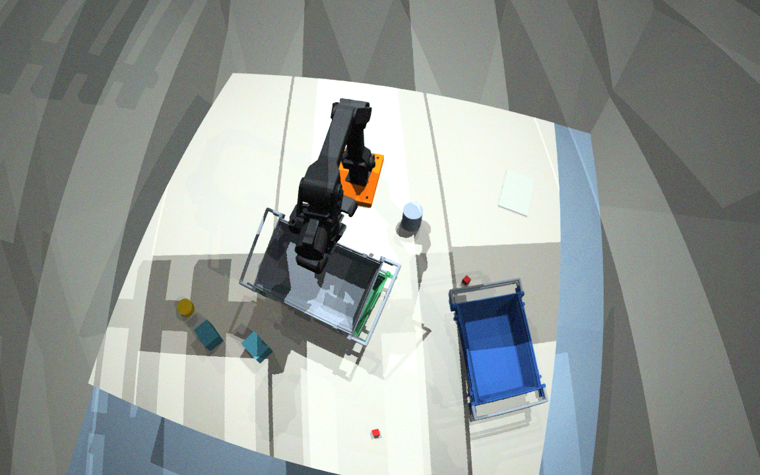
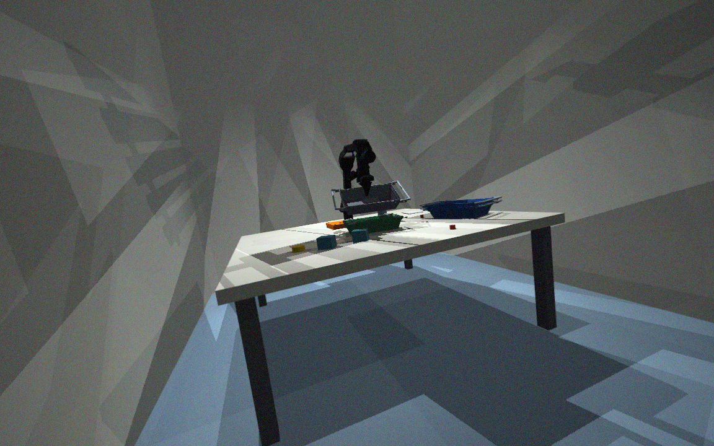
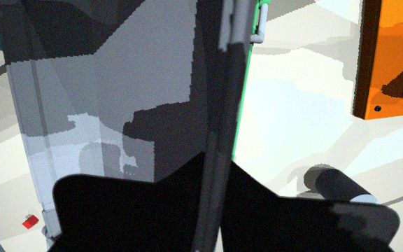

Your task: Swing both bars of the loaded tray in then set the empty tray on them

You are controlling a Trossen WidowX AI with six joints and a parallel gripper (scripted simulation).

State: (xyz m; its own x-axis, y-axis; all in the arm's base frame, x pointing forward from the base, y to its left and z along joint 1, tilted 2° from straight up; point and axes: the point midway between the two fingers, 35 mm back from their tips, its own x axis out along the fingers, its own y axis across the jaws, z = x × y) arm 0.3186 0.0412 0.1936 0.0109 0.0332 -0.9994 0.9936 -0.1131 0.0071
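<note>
The empty grey tray (image 1: 335,298) (image 2: 354,207) (image 3: 82,87) hangs above the green tray (image 1: 372,304) (image 2: 373,223) (image 3: 245,91), with a gap between them in the exterior view. Its own wire bars stick out past its ends. My gripper (image 1: 324,239) (image 2: 367,192) (image 3: 211,159) is shut on its long rim on the robot's side. The grey tray covers most of the green one in the top view; a green strip shows at the right end. The small load blocks are hidden. A light wire piece (image 3: 264,24) shows at the green rim; how the green tray's bars lie across it is hidden.
A blue tray (image 1: 498,354) (image 2: 459,208) stands to the right. A grey cylinder (image 1: 411,218) (image 3: 341,183) stands near the orange base (image 1: 375,177) (image 3: 394,70). Two teal blocks (image 1: 208,335) (image 1: 256,346) and a yellow disc (image 1: 185,307) lie front left. A red cube (image 1: 375,433) lies in front.
</note>
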